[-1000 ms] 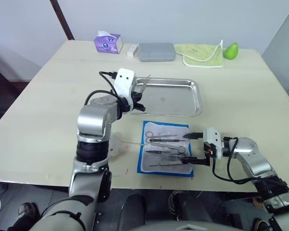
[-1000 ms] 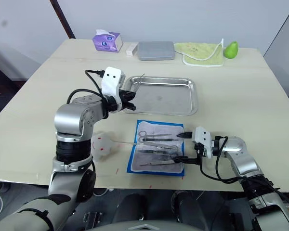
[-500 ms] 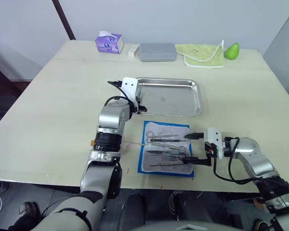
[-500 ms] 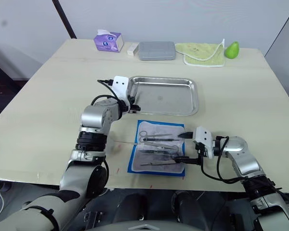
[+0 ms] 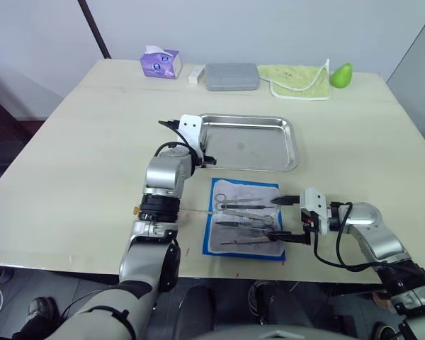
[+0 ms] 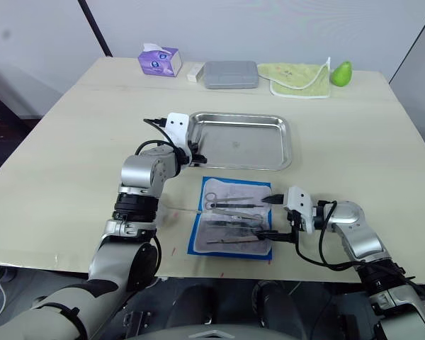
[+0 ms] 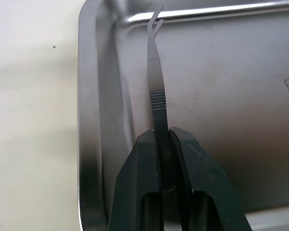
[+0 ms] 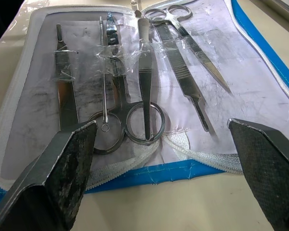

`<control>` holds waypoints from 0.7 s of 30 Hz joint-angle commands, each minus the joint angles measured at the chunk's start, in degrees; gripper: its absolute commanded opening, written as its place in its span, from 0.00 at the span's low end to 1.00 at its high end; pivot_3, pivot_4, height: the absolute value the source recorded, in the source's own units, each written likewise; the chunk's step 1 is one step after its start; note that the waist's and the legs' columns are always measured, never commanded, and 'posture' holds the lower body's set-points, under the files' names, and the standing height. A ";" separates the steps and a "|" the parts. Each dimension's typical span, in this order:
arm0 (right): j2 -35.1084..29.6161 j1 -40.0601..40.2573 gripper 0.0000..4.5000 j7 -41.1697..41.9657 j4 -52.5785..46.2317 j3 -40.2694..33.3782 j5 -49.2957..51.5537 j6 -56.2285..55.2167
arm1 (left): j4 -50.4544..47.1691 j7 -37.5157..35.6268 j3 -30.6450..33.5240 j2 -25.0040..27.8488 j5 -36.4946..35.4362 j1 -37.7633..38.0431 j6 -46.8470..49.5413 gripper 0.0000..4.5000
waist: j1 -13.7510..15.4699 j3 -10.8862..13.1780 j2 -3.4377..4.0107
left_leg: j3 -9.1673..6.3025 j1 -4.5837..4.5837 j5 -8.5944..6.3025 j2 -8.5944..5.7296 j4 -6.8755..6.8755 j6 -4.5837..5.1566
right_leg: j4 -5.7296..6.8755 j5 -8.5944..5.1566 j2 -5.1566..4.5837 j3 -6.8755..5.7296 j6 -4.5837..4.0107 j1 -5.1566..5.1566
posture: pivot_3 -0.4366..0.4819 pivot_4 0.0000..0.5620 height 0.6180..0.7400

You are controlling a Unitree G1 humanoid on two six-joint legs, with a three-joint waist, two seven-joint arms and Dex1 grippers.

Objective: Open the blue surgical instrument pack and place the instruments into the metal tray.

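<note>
My left fingers point(image 7: 164, 144) pinch forceps point(image 7: 155, 79) over the metal tray point(image 5: 287, 145), my right fingers point(image 8: 164, 168) spread wide before the opened blue surgical instrument pack point(image 8: 260, 62), its remaining instruments point(image 8: 144, 91) awaiting transfer.

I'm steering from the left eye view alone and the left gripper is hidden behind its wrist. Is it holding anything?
Observer: Yes. In the left wrist view the left gripper is shut on thin forceps.
Operator: Where is it relative to the tray?
Observer: The forceps' forked tip is over the metal tray, near a corner.
Operator: And the right gripper?
Observer: The right gripper is open, facing the scissors in the open blue surgical instrument pack.
</note>
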 commanded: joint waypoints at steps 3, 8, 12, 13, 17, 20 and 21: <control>-1.12 2.30 1.00 0.08 4.37 2.83 -4.27 2.98 | -4.39 -0.08 1.70 -0.85 -2.09 -0.71 0.19 0.36 | 0.00 0.00 0.00 | 0.00 0.00 0.00 0.00 0.00 0.00 | 0.00 0.00 0.00 0.00 0.00 0.00 | 0.48 0.27 1.00; -1.01 2.12 1.00 0.07 4.44 2.77 -4.16 2.89 | -10.88 -1.76 2.07 0.04 -4.31 0.94 3.02 0.36 | -0.06 0.00 0.00 | 0.00 0.00 0.00 0.00 -0.01 0.00 | 0.00 0.00 -0.01 0.00 0.00 0.00 | 0.48 0.27 1.00; -0.98 2.21 1.00 0.14 4.29 2.58 -3.78 2.81 | -18.71 -9.60 0.32 3.98 -8.65 3.95 3.40 0.36 | -0.10 0.02 0.02 | 0.00 0.00 0.00 0.00 -0.03 -0.01 | -0.01 0.00 -0.01 0.01 0.00 0.00 | 0.48 0.27 1.00; -0.91 2.23 1.00 0.17 4.31 2.46 -3.61 2.68 | -21.58 -13.59 0.00 5.90 -10.95 5.56 3.03 0.36 | -0.11 0.02 0.02 | 0.00 0.01 0.00 0.00 -0.04 -0.01 | -0.01 0.00 -0.01 0.01 0.00 0.00 | 0.48 0.27 1.00; -0.75 2.34 1.00 0.35 4.22 2.10 -3.18 2.49 | -28.76 -26.55 -1.42 12.38 -17.06 11.43 -1.91 0.36 | -0.08 0.02 0.03 | 0.01 0.04 0.01 -0.01 -0.13 -0.02 | -0.03 -0.01 -0.06 0.00 0.00 0.00 | 0.48 0.27 1.00; -0.69 2.59 1.00 0.48 4.03 1.85 -2.94 2.38 | -33.17 -39.33 0.24 16.37 -23.04 17.23 -10.42 0.36 | -0.17 0.03 0.05 | 0.05 0.07 0.01 -0.01 -0.19 -0.02 | -0.04 -0.01 -0.07 0.02 -0.01 0.00 | 0.48 0.27 1.00; -0.60 2.72 1.00 0.45 3.94 1.81 -2.85 2.39 | -33.42 -41.57 0.57 17.32 -23.31 18.92 -13.65 0.36 | -0.18 0.03 0.06 | 0.06 0.07 0.01 -0.01 -0.20 -0.03 | -0.05 -0.01 -0.07 0.02 -0.02 -0.01 | 0.48 0.27 1.00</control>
